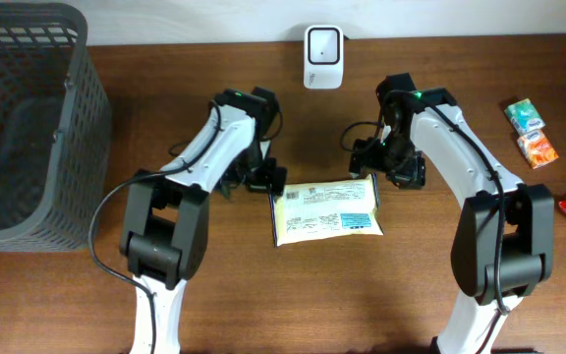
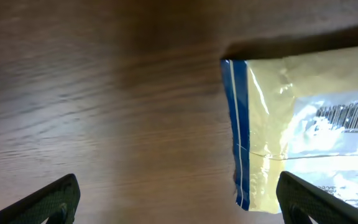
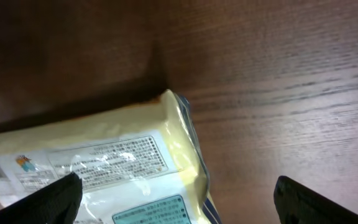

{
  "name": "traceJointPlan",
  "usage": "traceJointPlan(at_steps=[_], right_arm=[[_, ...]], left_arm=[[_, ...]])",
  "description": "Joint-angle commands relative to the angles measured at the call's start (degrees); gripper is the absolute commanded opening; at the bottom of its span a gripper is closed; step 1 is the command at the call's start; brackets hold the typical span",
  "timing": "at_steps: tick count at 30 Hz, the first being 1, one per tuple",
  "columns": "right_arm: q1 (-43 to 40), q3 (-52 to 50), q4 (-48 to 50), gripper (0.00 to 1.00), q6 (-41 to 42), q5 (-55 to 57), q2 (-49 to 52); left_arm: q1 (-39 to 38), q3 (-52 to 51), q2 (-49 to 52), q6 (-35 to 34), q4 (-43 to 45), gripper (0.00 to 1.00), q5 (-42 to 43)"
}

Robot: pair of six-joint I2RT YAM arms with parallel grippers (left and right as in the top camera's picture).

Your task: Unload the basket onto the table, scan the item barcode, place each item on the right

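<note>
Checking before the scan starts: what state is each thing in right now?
yellow packet: flat on table, label up, unheld
left gripper: open, over one end
right gripper: open, over the other end
scanner: upright at far edge
basket: upright, at left

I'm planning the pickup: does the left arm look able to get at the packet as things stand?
Probably yes: the open left tool hangs right over the blue edge of the packet, and nothing lies between them.
</note>
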Motion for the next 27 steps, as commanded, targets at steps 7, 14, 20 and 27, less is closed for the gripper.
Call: traceJointPlan(at_steps=[7,14,20,27], right_arm=[[0.4,-0.2,0.5,0.99,-0.2,2.9,-0.1],[0.0,-0.2,0.8,0.98,-0.1,8.9,-0.1],[-1.8,-0.2,1.7,0.99,0.3,8.9,-0.1],[-3.5,-0.2,1.7,0.99,0.3,8.9,-0.1]], left_arm=[[1.7,4.3,-6.3,0.1,-1.9,0.99,-0.3],[6.9,4.5,-19.6,0.0,-1.8,0.99,-6.8],[12.7,4.5,-26.4,-2.8,-2.0,0.99,-9.4],[15.8,3.8,-26.7,-2.8,-2.3,0.99,-9.4]])
